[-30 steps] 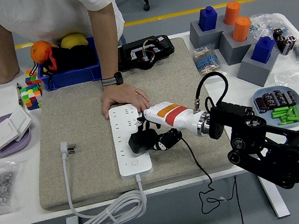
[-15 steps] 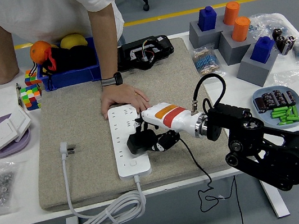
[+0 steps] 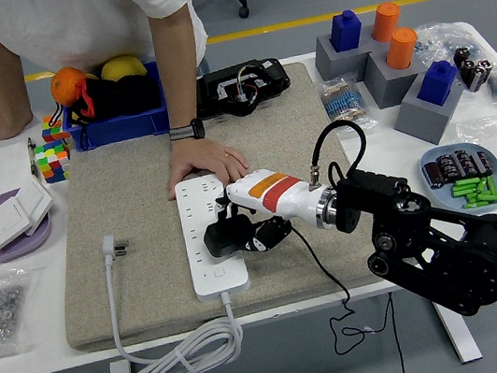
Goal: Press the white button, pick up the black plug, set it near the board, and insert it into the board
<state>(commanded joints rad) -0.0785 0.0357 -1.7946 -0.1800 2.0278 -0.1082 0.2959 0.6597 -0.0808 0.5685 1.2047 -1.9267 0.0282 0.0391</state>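
The right hand (image 3: 254, 233) grips the chunky black plug (image 3: 221, 236) over the long white socket board (image 3: 213, 249) near the grey mat's front edge, steadied by a person's hand (image 3: 204, 165), so seemingly only insertion remains.

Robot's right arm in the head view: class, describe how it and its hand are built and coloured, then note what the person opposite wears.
The right arm is black and bulky, with round joints. Its forearm casing is white with an orange and red band, joined by a silver ring. A black cable loops above the wrist. The right hand has black fingers. The person wears a white short-sleeved shirt and a dark wristwatch.
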